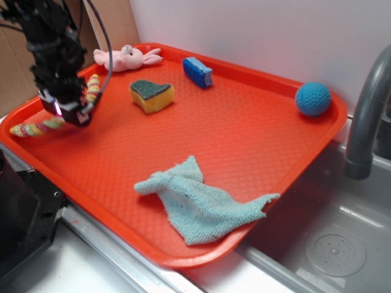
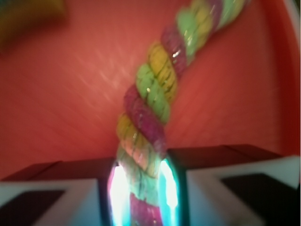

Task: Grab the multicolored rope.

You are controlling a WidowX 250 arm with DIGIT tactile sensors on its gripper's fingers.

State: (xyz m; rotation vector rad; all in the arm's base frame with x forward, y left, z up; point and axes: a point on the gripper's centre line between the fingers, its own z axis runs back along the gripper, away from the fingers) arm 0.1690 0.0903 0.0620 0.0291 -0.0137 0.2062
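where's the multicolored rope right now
In the exterior view the multicolored rope lies at the red tray's left edge, just below the pink bunny, pinched in the gripper.

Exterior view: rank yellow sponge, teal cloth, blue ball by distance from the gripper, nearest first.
Measured from the gripper at the tray's left edge, closed around the multicolored rope:
1. yellow sponge, just to its right, mid-back of the tray.
2. teal cloth, at the tray's front edge.
3. blue ball, in the far right corner.
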